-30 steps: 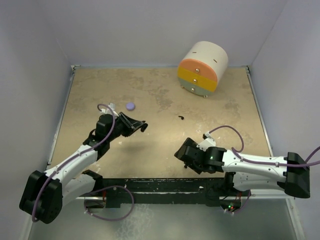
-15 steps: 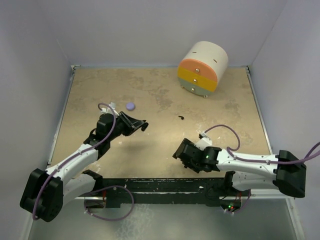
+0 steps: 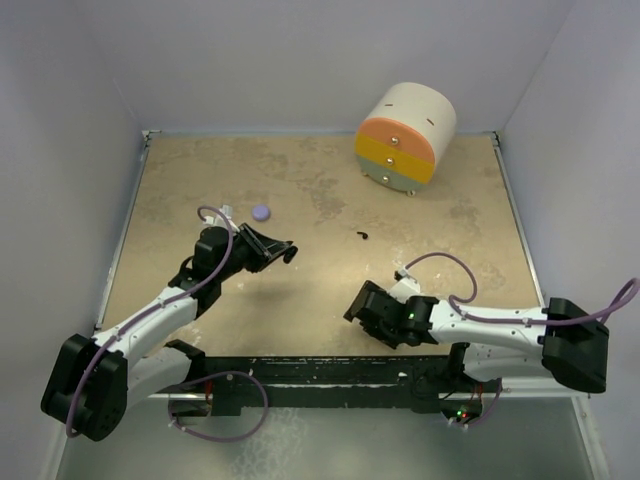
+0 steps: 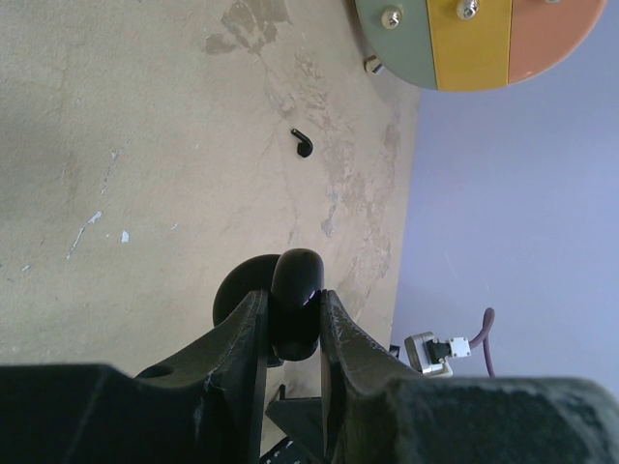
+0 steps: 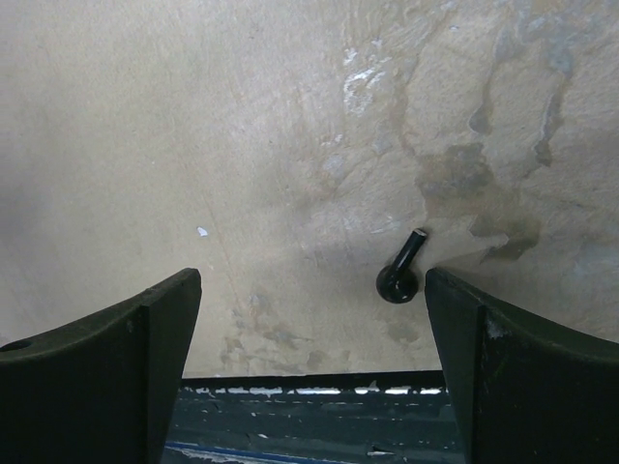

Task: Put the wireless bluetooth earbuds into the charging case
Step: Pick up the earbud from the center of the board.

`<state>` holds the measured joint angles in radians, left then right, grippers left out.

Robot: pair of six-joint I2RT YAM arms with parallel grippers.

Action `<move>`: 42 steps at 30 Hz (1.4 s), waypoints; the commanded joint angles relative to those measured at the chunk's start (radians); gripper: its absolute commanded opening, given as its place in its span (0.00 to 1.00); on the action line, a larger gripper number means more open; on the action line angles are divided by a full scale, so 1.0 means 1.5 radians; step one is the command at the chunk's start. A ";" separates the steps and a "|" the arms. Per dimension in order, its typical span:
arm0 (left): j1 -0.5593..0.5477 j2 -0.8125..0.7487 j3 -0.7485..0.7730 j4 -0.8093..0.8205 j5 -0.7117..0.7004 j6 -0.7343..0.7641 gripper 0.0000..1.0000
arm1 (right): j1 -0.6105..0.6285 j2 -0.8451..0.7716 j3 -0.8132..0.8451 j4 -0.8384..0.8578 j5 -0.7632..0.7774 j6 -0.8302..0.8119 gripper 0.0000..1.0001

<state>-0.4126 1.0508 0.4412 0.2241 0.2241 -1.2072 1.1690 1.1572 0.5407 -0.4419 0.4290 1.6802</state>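
Observation:
My left gripper (image 4: 292, 298) is shut on a glossy black rounded charging case (image 4: 298, 273) and holds it above the table's left half; it shows as a dark lump at the left gripper (image 3: 276, 250) in the top view. One black earbud (image 3: 361, 236) lies alone mid-table, also seen as the black earbud (image 4: 303, 142) from the left wrist. A second black earbud (image 5: 398, 271) lies near the table's front edge, just inside the right finger (image 5: 464, 329) of my open right gripper (image 5: 311, 280). The right gripper (image 3: 356, 308) hides that earbud from above.
A cylindrical drawer unit (image 3: 405, 138) with orange, yellow and green fronts lies at the back right. A lilac round puck (image 3: 262, 212) rests just behind the left gripper. The dark front rail (image 5: 319, 416) runs right below the right gripper. Walls (image 3: 60, 150) enclose the table.
The right arm has come down a little lower near the front edge, its gripper staying open. The left arm and the case have hardly moved.

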 commanded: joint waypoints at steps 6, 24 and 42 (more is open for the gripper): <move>0.003 -0.007 0.020 0.040 0.011 0.020 0.00 | -0.008 0.059 0.012 0.057 0.001 -0.031 1.00; 0.009 -0.019 0.025 0.023 0.015 0.023 0.00 | -0.095 0.107 0.048 0.119 0.026 -0.141 1.00; 0.024 -0.025 0.018 0.023 0.027 0.026 0.00 | -0.098 0.087 0.056 0.022 0.029 -0.087 1.00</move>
<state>-0.3832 1.0168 0.4412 0.2157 0.2474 -1.1851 1.0264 1.3201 0.6365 -0.3283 0.4522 1.5143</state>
